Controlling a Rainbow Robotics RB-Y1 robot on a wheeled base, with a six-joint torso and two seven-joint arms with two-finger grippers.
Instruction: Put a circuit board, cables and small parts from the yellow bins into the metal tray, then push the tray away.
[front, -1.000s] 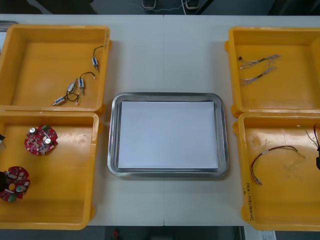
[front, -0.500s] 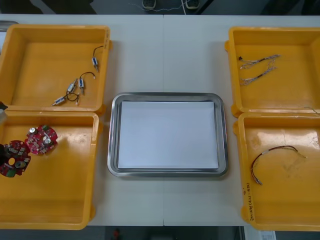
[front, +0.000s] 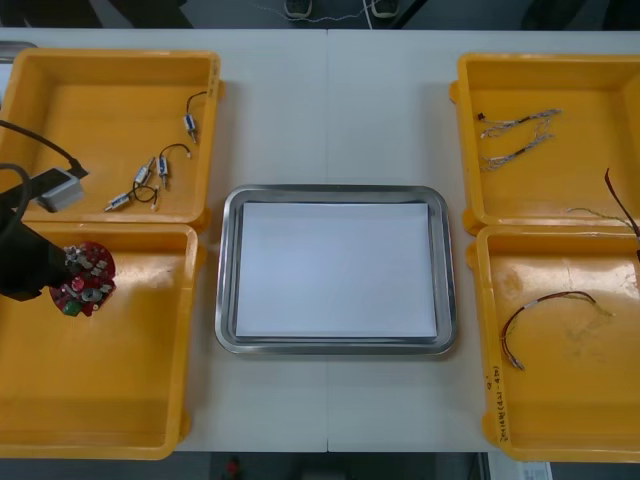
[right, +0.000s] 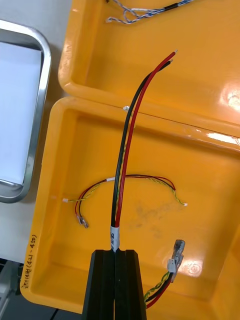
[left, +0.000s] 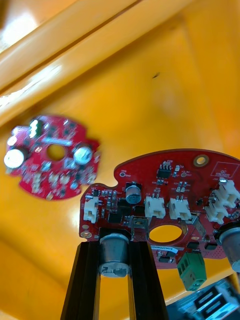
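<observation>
Board (left: 170, 172) between left jaws, cable (right: 124, 150) between right

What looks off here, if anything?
Nothing stands out. The left gripper is shut on a round red circuit board above the near left yellow bin, where a second board lies flat. The right gripper is shut on a red and black cable over the near right yellow bin. The metal tray sits square between the bins.

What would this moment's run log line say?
left end effector: shut on circuit board | right end effector: shut on black-and-red cable | metal tray: white inside
</observation>
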